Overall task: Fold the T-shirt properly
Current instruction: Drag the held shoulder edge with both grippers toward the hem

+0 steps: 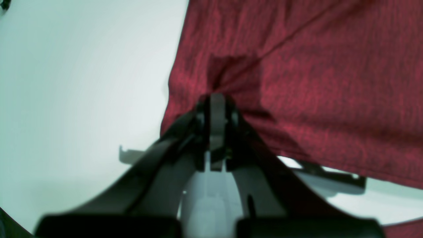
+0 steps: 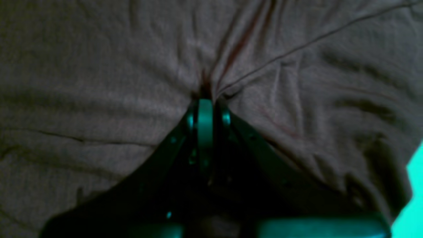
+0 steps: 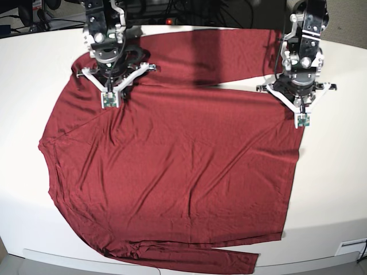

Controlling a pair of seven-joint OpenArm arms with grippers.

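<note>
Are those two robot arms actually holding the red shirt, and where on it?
Yes. The left gripper pinches the T-shirt at its side edge near the hem corner; the right gripper pinches a bunch of fabric near the shoulder. Both sets of jaws are closed.

The T-shirt [image 3: 172, 172] is thin, matt, wrinkled cloth on a smooth table [image 3: 338, 172].

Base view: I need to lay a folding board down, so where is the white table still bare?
Bare white table lies beside the hem of the dark red long-sleeved T-shirt, below the left gripper. Another bare patch lies along the other edge, outside the shoulder. Crowded: the far edge, where the right gripper also pinches fabric.
</note>
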